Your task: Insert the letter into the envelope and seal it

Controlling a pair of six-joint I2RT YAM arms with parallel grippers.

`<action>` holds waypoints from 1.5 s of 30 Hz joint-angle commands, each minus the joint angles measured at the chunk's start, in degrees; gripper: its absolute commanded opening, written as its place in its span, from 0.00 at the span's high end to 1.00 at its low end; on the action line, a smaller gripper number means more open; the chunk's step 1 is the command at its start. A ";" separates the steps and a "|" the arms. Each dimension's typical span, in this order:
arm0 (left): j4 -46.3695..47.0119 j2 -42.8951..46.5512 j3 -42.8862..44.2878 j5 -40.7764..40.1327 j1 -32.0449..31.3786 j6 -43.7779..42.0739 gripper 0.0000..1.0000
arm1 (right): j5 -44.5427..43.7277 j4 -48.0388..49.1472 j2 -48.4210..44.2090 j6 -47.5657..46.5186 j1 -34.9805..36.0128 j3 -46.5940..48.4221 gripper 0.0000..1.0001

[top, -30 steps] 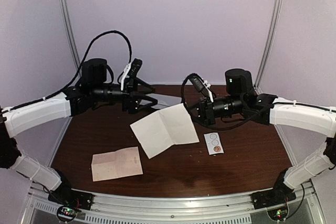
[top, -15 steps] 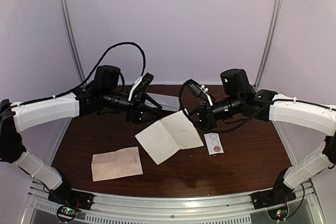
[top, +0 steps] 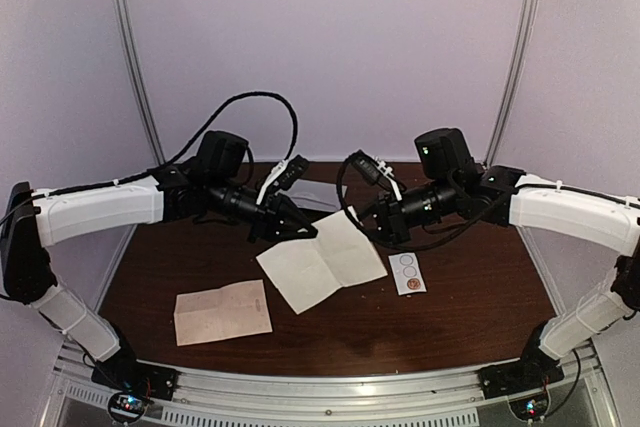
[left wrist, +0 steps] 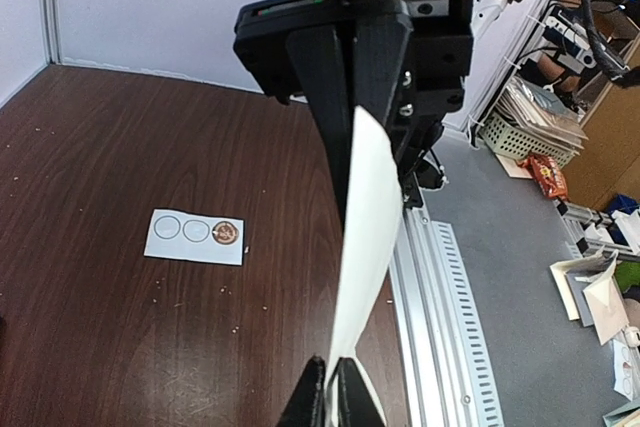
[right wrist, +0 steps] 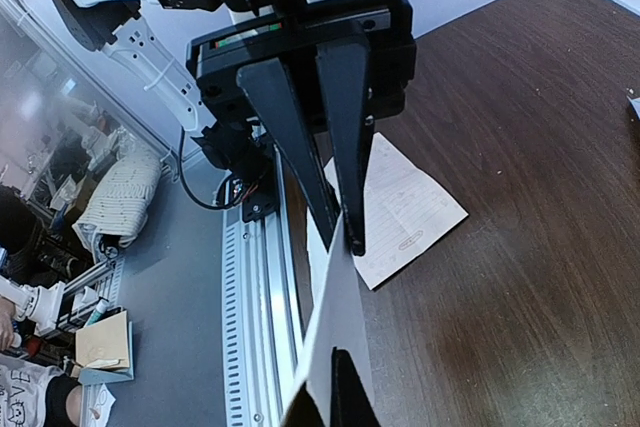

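Observation:
The pale envelope (top: 325, 259) hangs above the middle of the brown table, and both grippers hold it. My left gripper (top: 308, 231) is shut on its upper left edge. My right gripper (top: 357, 215) is shut on its upper right corner. The left wrist view shows the envelope (left wrist: 365, 237) edge-on, rising from my closed left gripper (left wrist: 335, 392). In the right wrist view the envelope (right wrist: 338, 317) is likewise pinched in my right gripper (right wrist: 325, 405). The letter (top: 222, 312), a pinkish folded sheet, lies flat at the front left, and in the right wrist view the letter (right wrist: 405, 209) shows faint lines.
A small white sticker strip (top: 407, 273) with circles lies on the table to the right of the envelope; the strip (left wrist: 196, 236) also shows in the left wrist view. A slotted aluminium rail (top: 330, 392) runs along the near table edge. Pale walls close off the back and sides.
My left arm swung right to the envelope and its jaws closed from wide open onto the envelope's edge. The right gripper kept its hold and shifted slightly down.

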State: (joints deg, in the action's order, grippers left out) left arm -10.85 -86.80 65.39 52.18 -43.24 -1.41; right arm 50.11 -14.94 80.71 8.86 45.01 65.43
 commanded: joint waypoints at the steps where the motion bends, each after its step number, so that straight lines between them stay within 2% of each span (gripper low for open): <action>1: 0.37 -0.47 1.93 1.45 -0.17 -0.95 0.93 | -2.64 -0.40 -0.57 -1.13 -0.21 1.95 1.00; 5: -0.19 -0.60 2.20 1.39 -0.17 -1.23 0.92 | -3.19 -1.25 -0.90 -1.28 -0.27 2.53 1.00; 8: -0.14 -0.61 2.27 1.64 -0.17 -1.23 1.00 | -4.21 -2.18 -1.16 -1.48 -0.28 2.98 1.00; 10: -0.15 -0.54 2.37 1.57 -0.17 -1.23 1.00 | -5.36 -2.52 -1.47 -1.26 -0.43 3.12 1.00; 11: -0.17 -0.41 2.38 1.29 -0.17 -1.23 1.00 | -5.94 -2.55 -1.70 -1.04 -0.49 3.08 0.95; 16: 4.63 2.60 0.39 -1.46 0.40 1.14 1.00 | -7.87 0.29 -5.17 1.59 -3.23 0.41 0.50; 20: 9.43 5.30 -1.74 -1.19 3.30 5.68 1.00 | -6.51 5.72 -9.85 5.90 -6.91 -3.77 0.29; 25: 9.64 5.50 -1.50 -1.81 5.00 7.03 1.00 | -3.57 8.19 -12.76 7.07 -7.17 -4.33 0.12; 29: 9.63 5.03 -1.40 -0.50 5.01 7.12 1.00 | -4.16 7.46 -12.46 5.87 -6.68 -3.50 0.08; 35: 9.79 4.24 -1.23 1.58 5.01 7.05 1.00 | -5.93 4.39 -8.72 3.08 -4.08 -0.62 0.08; 45: 9.74 3.75 -1.14 3.82 5.01 6.95 1.00 | -5.47 -1.76 -0.22 -1.21 -0.60 6.28 0.19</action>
State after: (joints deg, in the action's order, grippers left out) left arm -3.86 -82.24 64.10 53.98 -38.24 5.28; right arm 44.86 -13.91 78.56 10.11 43.44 69.10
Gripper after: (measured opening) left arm 0.010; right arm 0.838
